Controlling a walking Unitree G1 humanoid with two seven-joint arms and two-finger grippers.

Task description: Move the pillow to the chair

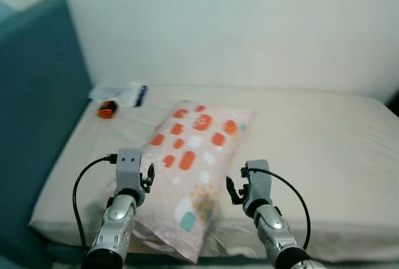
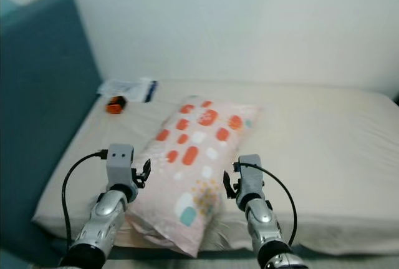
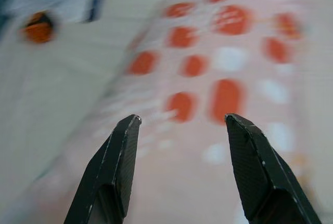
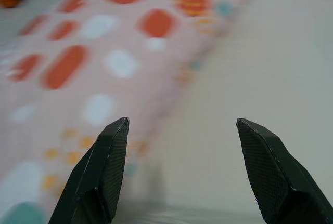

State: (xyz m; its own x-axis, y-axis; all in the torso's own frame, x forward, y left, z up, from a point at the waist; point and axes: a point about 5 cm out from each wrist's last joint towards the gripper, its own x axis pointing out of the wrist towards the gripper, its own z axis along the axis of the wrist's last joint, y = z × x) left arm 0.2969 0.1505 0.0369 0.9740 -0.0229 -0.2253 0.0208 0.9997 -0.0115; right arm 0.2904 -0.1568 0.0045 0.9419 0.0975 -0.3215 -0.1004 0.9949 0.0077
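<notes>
Two grippers are up in front of you, one on each side of the pillow (image 1: 193, 156), and both stand wide open with nothing between the fingers. Your left gripper (image 3: 182, 169) hovers over the pillow's left edge near its front end; the wrist view looks straight along the black fingers (image 3: 117, 167) onto pink fabric with orange and white spots. Your right gripper (image 4: 182, 174) hangs at the pillow's right edge, one finger over the fabric, the other over bare sheet. Neither is touching the cloth.

The pillow lies lengthwise on the bed (image 1: 324, 150), slanting away from you, its near end at the front edge of the mattress between your two arms. To your left rises the teal headboard (image 1: 37, 107). Up by the far left corner of the bed, against the wall, sits a small orange object (image 1: 107, 109), and just beside it a white packet with a dark blue edge (image 1: 121, 93). Both are well apart from the pillow.
</notes>
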